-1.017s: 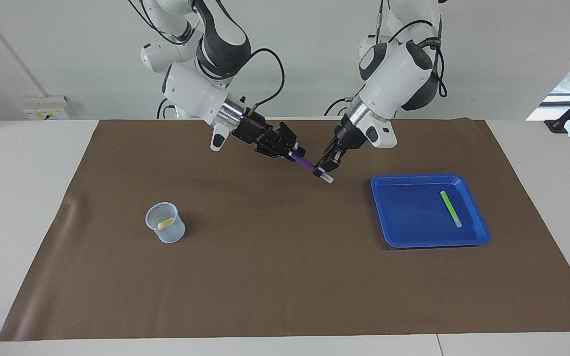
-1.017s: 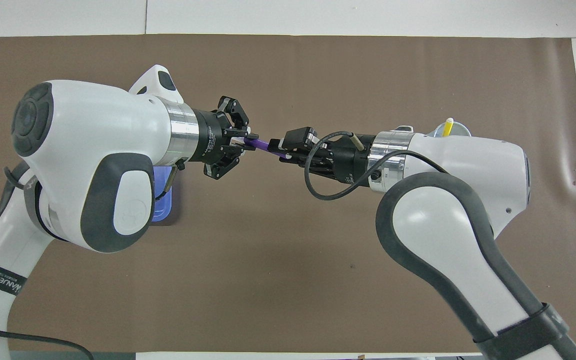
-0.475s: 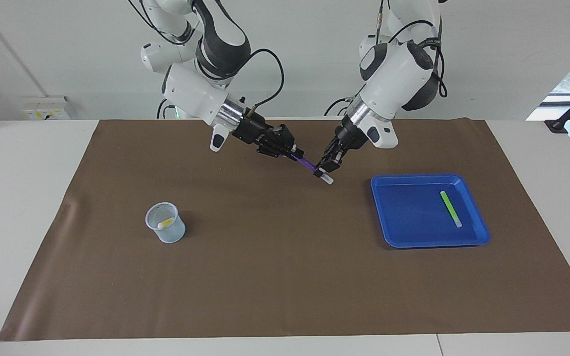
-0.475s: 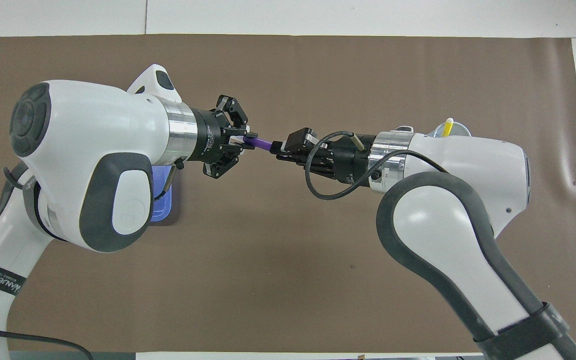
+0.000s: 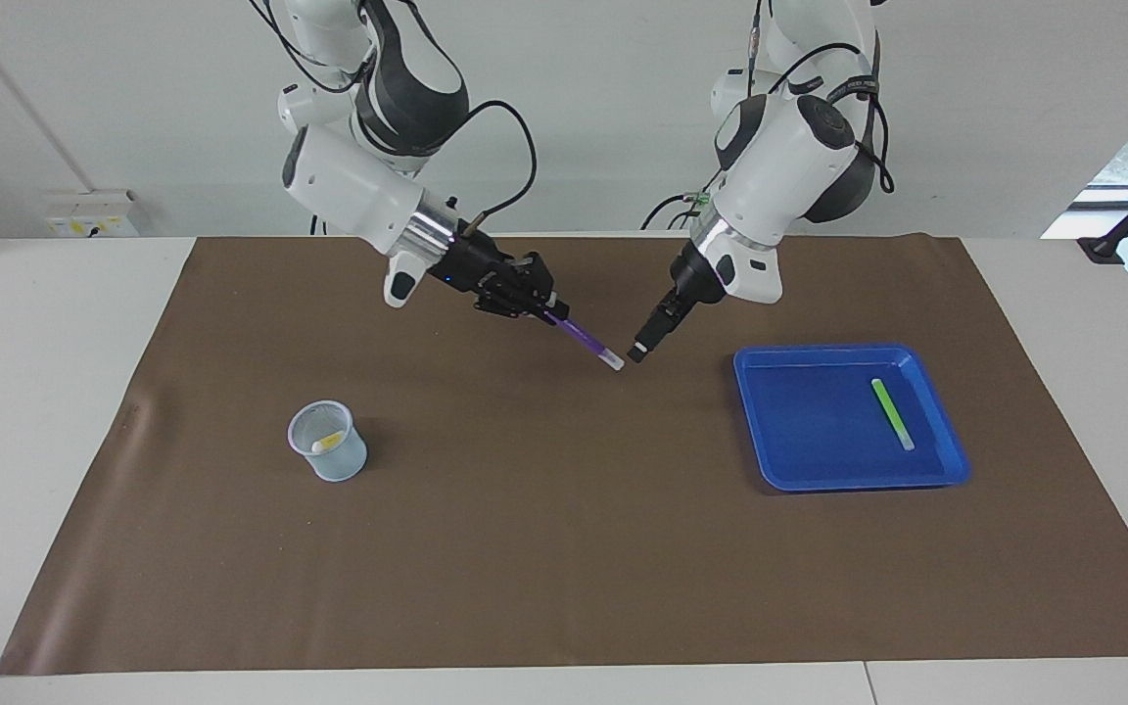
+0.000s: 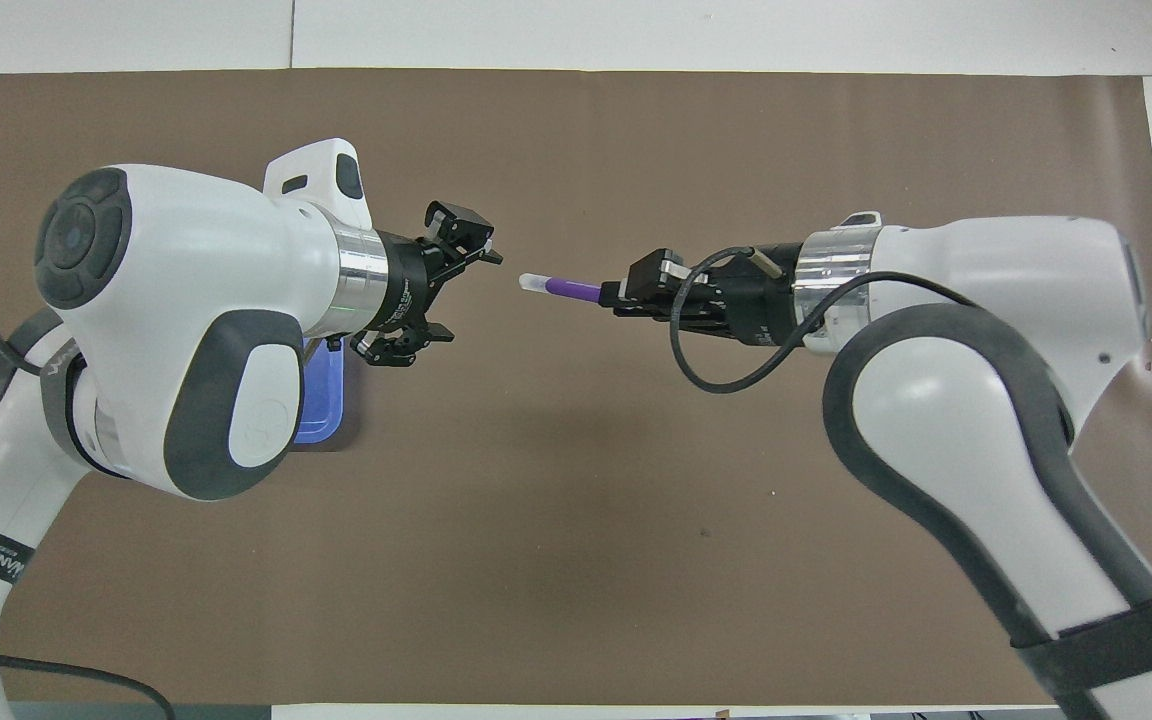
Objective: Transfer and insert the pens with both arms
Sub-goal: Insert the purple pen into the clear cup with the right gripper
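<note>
- The counter [image 5: 564, 548] under its brown mat carries the two stations of my job: the blue tray [image 5: 799, 468] toward my left arm's end and the plastic cup [image 5: 329, 452] toward my right arm's end.
- My two arms have just drawn apart over the middle of the mat. Half a second ago both claws gripped the purple pen; now only one does, so I judge the handover done and the carry to the cup next.
- My left claw [image 6: 444, 290] has sprung wide open and holds nothing. It hangs clear of the pen's pale cap, near the tray.
- My right claw [image 5: 544, 305] is clamped shut on the purple pen [image 5: 586, 339], which juts from it slanting down, cap end free and above the mat.
- The green pen [image 5: 891, 412] lies flat in the tray, waiting its turn.
- The yellow pen [image 5: 328, 442] already sits in the cup, leaning against its wall.
</note>
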